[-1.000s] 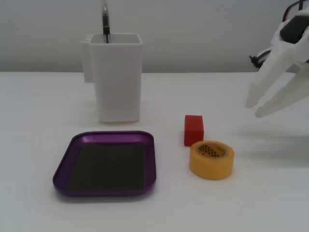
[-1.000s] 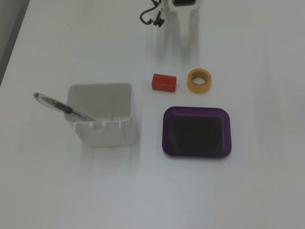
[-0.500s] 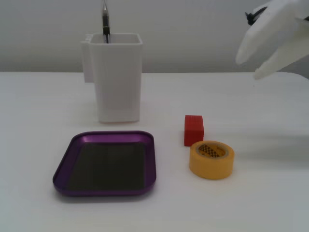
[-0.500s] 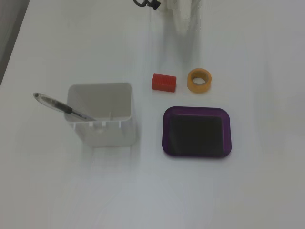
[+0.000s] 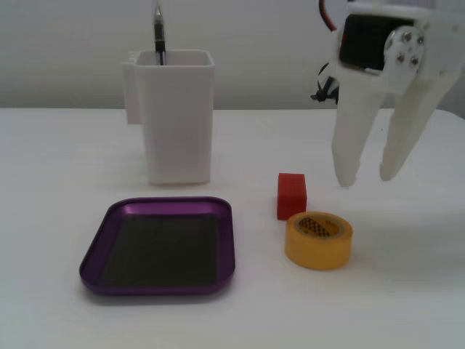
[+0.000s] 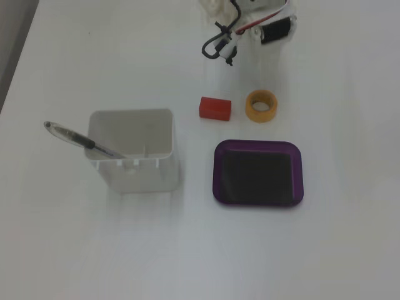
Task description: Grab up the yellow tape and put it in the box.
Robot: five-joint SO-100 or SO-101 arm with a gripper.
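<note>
Gripper (image 5: 366, 179) hangs empty, fingers apart and pointing down, above the table beyond the yellow tape (image 5: 318, 239). Nearest the camera's table edge: purple tray (image 5: 225, 240) and the tape lying flat to its right, well apart; red block (image 5: 291, 195) touching or just behind the tape. White container (image 5: 177, 116) with pen (image 5: 158, 33) farthest. Tape looks light, rigid, smooth; best pinched across one wall through the core.

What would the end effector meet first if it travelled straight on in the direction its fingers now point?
Probably the bare table. The open end effector points straight down, above and behind the yellow tape; depth is unclear, so it may clip the roll's far edge.
</note>
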